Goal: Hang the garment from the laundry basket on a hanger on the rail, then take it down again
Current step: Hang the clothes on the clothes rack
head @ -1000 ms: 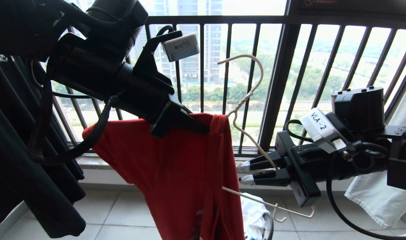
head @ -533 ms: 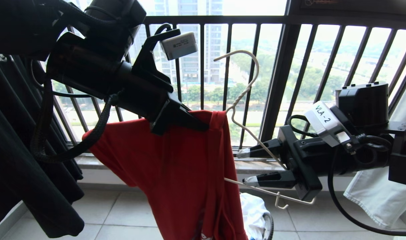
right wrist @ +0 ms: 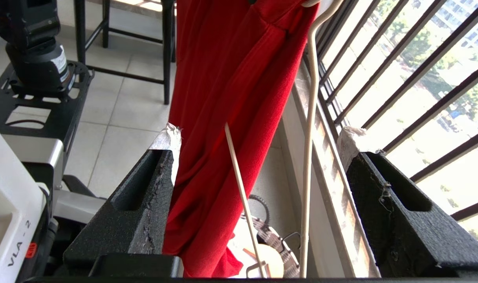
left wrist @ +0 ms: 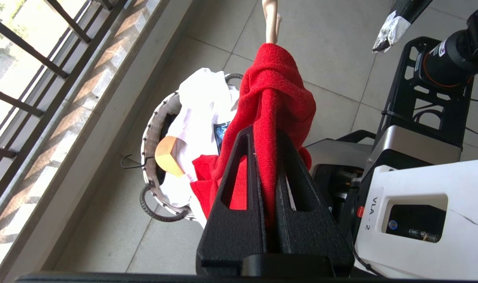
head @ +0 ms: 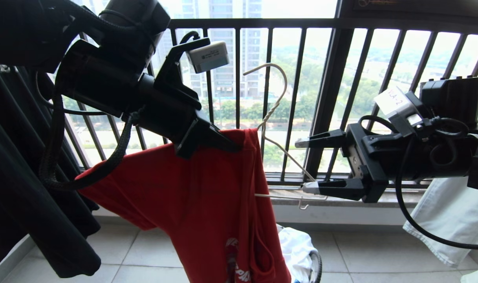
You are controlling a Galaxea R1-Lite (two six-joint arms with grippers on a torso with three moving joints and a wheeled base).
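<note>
Laundry basket (left wrist: 152,129) on floor holds white cloth (left wrist: 201,102). Left end effector (head: 223,143) clamps red T-shirt's (head: 207,196) collar; shirt hangs lengthwise down, wire hanger (head: 270,118) hook up. Right end effector (head: 315,165) gapes wide around hanger, touching nothing.

Left hand (head: 231,146) clamped, right hand (head: 309,165) agape

Our right pincer (head: 307,165) has let go of the hanger (head: 276,118), spread its jaws wide and drawn back toward 2 o'clock. The freed hanger has swung toward 9 o'clock, its lower bar now level, and the red garment (head: 207,204) has sagged lower at its left.
</note>
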